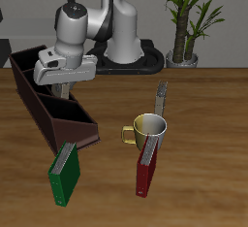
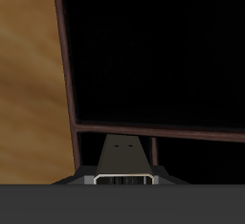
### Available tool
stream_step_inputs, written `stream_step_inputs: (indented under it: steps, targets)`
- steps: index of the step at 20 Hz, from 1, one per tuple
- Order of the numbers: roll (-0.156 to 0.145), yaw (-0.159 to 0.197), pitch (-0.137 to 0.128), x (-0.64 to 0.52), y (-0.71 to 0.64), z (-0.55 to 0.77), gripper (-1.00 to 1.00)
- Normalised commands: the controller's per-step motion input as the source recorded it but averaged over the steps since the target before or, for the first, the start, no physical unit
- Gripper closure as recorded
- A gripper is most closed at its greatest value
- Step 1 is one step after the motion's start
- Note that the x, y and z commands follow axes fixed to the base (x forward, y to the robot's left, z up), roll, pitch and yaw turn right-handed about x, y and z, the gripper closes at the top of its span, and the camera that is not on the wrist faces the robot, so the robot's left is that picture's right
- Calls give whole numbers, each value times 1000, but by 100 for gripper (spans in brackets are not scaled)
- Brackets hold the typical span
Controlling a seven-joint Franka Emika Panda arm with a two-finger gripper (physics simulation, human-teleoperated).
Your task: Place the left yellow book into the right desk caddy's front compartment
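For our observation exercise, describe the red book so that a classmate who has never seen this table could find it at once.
Start at the table and find the yellowish mug near its middle. The red book stands just in front of it, towards the table's front edge. It is the only red one: the green book stands by the dark caddy.

The exterior camera looks down from the front and above onto the brown wooden table (image 1: 208, 124), facing the robot's white base at the back, taking in part of the tabletop. The wrist camera looks straight down, close over the long dark maroon-brown open-topped caddy (image 1: 53, 105) (image 2: 67, 65), which both views share.
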Motion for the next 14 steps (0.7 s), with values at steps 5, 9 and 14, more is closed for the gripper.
stream_step_inputs:
  steps: [5,9,14]
  targets:
    - [7,9,16,15,-1,-15,-100]
    - [1,-34,-22,22,62,84,-100]
    - [13,-101,17,17,107,177,-100]
